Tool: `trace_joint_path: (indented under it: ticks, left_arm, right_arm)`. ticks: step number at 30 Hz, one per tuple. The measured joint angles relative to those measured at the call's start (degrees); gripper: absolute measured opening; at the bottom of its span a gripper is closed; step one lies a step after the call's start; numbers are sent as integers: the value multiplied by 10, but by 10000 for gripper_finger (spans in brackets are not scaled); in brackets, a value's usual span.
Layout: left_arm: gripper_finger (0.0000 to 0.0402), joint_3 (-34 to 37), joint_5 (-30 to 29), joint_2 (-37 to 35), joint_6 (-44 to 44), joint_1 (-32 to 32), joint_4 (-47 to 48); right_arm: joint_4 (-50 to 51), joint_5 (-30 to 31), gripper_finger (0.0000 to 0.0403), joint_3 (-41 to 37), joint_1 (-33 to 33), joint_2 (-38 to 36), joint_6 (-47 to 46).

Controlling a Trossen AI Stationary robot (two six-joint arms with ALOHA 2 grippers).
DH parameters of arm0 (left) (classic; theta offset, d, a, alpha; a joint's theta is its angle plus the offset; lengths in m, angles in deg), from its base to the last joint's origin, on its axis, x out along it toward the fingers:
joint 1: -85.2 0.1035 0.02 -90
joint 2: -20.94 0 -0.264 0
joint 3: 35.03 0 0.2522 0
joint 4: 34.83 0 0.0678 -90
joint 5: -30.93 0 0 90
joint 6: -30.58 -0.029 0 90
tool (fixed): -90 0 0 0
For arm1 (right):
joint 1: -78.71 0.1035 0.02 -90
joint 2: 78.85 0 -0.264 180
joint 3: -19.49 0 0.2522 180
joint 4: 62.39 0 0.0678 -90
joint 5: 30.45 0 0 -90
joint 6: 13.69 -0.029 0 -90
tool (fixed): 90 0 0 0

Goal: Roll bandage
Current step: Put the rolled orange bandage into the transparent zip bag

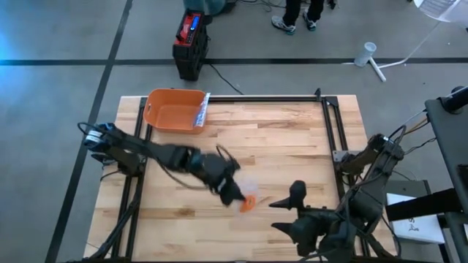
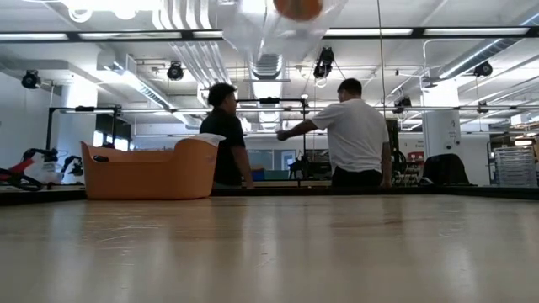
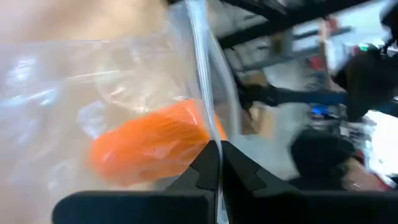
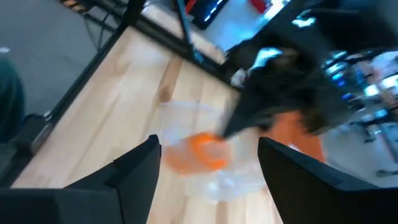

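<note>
Writing: none readable.
Clear bag (image 3: 124, 93): pinched at its edge by closed fingers of left gripper (image 1: 232, 191), lifted above the wooden surface (image 1: 292, 146).
Orange bandage roll (image 3: 149, 143): inside the clear bag.
Right gripper (image 1: 281, 215): just beside the bag, fingers spread wide, holding nothing.
Orange tub (image 1: 174, 109): far corner of surface; contents not visible.
Low view: two people (image 2: 337, 135) behind the surface.

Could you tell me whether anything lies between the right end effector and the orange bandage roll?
Yes: the orange bandage roll sits inside a clear plastic bag, which the shut left end effector pinches. The open right end effector faces it, otherwise unobstructed.
</note>
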Motion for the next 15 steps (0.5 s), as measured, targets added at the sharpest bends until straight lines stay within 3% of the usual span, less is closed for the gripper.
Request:
trace_joint_path:
  ticks: [4, 7, 10, 15]
  left_arm:
    - [0, 0, 5, -56, -46, 104, 129]
    - [0, 0, -27, -101, -46, 197, 213]
    - [0, 13, -27, -129, -35, 237, 184]
    - [0, 26, 15, -142, -39, 189, 30]
  right_arm:
    - [51, -27, 254, 0, 2, -8, -58]
    - [106, -29, 249, 0, 1, -8, -118]
    - [167, -21, 244, -2, 1, 0, -177]
    - [203, 8, 236, -27, 1, 7, -220]
